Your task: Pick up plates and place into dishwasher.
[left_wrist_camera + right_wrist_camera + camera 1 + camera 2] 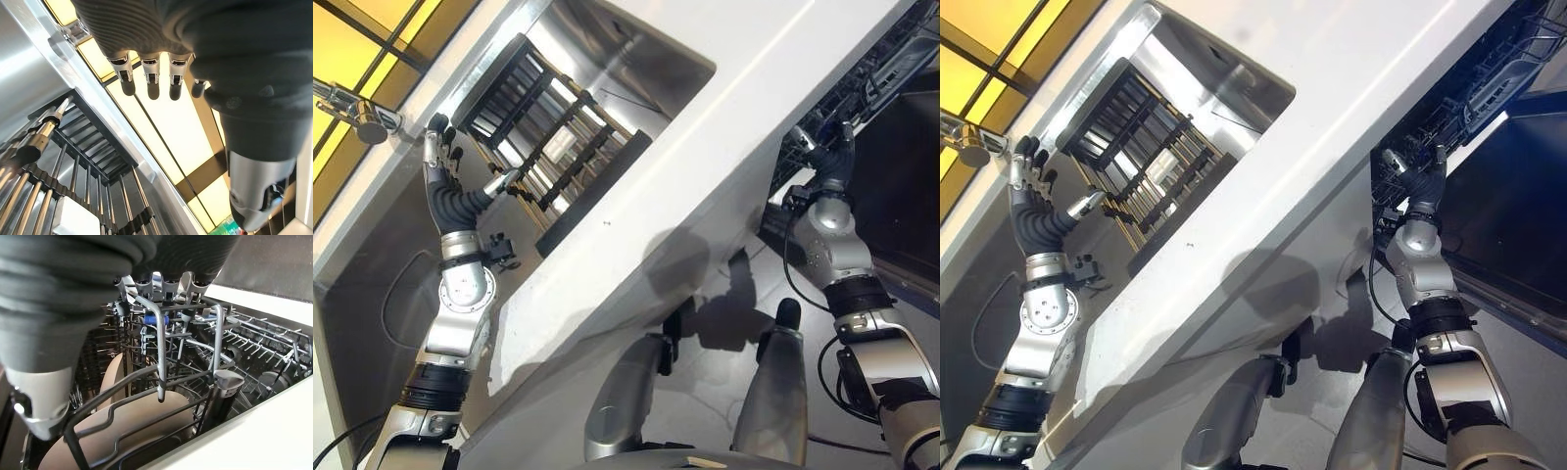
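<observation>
Two tan plates (128, 428) stand on edge in the dishwasher rack (161, 352), one behind the other (113, 377). My right hand (168, 284) hovers just over that rack's wire frame with straight fingers and holds nothing; it also shows at the rack's near edge (829, 149). Over the sink, my left hand (437, 147) is raised beside the black drying rack (553, 137), open and empty, its fingers (151, 83) pointing toward the window. I see no plates between the drying rack's metal rods (44, 132).
A white counter (724, 166) separates the steel sink (636, 59) from the dishwasher. The open dishwasher door (901, 196) lies dark at the right. A faucet (362, 113) stands by the yellow window behind the sink.
</observation>
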